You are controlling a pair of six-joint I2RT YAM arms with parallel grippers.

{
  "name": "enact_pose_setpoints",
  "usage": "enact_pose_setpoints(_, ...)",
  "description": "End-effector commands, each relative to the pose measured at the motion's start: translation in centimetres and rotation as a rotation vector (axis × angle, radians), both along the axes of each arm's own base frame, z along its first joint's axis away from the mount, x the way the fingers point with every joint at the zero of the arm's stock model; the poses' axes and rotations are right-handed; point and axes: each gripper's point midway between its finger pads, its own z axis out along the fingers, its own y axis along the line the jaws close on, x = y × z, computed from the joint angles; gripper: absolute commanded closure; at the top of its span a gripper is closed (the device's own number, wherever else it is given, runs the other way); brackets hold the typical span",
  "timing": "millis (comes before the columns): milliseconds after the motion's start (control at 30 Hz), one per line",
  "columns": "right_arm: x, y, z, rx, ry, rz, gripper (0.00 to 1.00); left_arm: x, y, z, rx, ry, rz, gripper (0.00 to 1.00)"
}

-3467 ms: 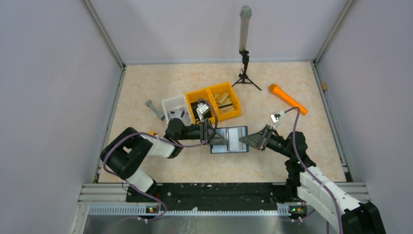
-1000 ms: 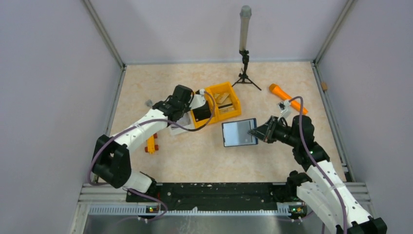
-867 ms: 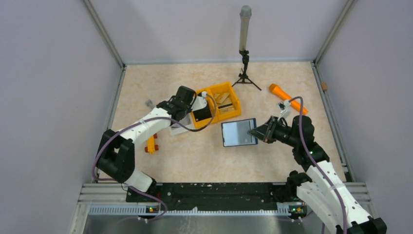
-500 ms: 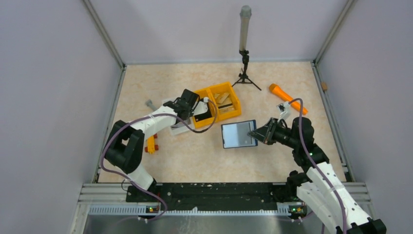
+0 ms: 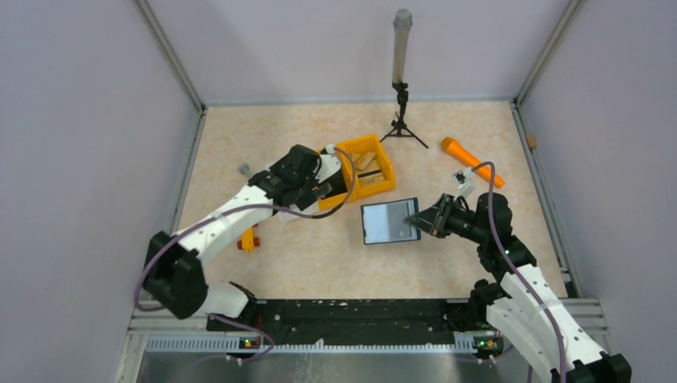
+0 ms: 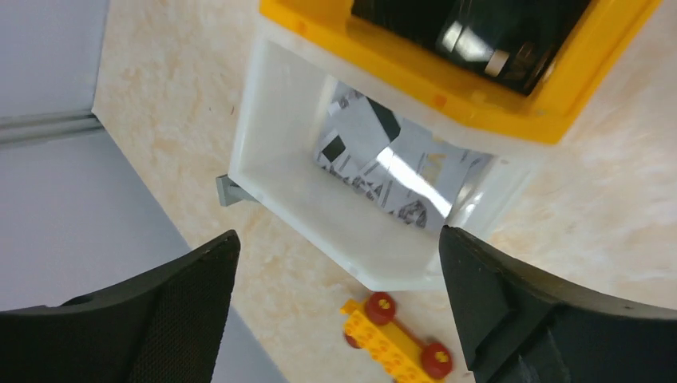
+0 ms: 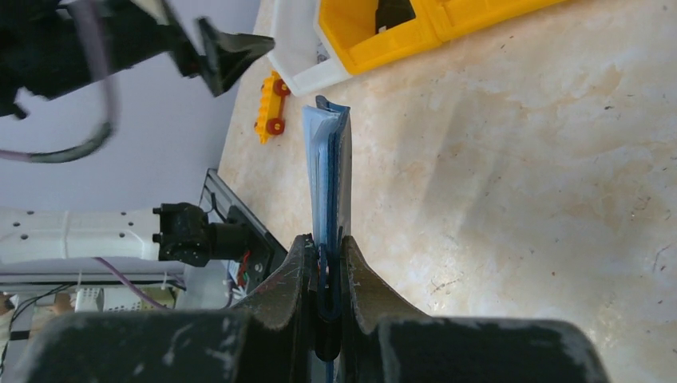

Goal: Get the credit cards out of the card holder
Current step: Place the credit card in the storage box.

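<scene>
Top view, card holder (image 5: 387, 222): I found it about mid-bench, slightly toward the right edge, just nearward of the yellow bin (image 5: 389, 174), with a pale face up.
Top view, right gripper (image 5: 421, 221): it sat at the holder's right edge.
Left wrist view, left gripper (image 6: 335, 239): its fingers were spread wide with nothing between them, and the white bin (image 6: 275, 144) lay below.
Right wrist view, grip: the fingers were pinched tight on the holder's edge, seen edge-on. I could pick out no credit cards.
Handling, my judgement: the holder looked light, soft and liable to sag from one edge. The cards should be thin, stiff and slick. Take a card by its exposed edge while the holder is pinned.
</scene>
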Motion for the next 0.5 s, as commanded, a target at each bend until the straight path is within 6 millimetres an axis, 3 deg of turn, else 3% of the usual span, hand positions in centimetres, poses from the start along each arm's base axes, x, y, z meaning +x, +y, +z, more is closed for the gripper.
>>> enact_pose_setpoints(0, 0.5, 1.1, 2.3, 0.097, -0.067, 0.049, 1.0, -2.6, -4.1, 7.6, -0.534, -0.128, 0.162, 0.01)
enact_pose_setpoints(100, 0.6, 1.6, 2.6, 0.148, -0.066, 0.069, 1.0, -4.7, -6.9, 10.6, -0.934, -0.098, 0.226, 0.01)
enact_pose_setpoints(200, 0.6, 2.1, 3.2, 0.208, -0.079, 0.089, 1.0, -7.0, -9.4, 11.3, -1.272, -0.019, 0.21, 0.01)
enact_pose_setpoints(233, 0.6, 2.1, 3.4, 0.226, -0.078, 0.088, 1.0, -7.8, -9.8, 10.2, -1.339, 0.035, 0.214, 0.01)
enact_pose_setpoints(333, 0.7, 2.3, 4.0, 0.262, -0.082, 0.086, 1.0, -9.8, -12.1, 11.2, -1.537, 0.157, 0.086, 0.01)
enact_pose_setpoints(467, 0.4, 2.4, 5.0, 0.294, -0.088, 0.099, 1.0, -12.5, -13.9, 11.2, -1.631, 0.317, -0.036, 0.01)
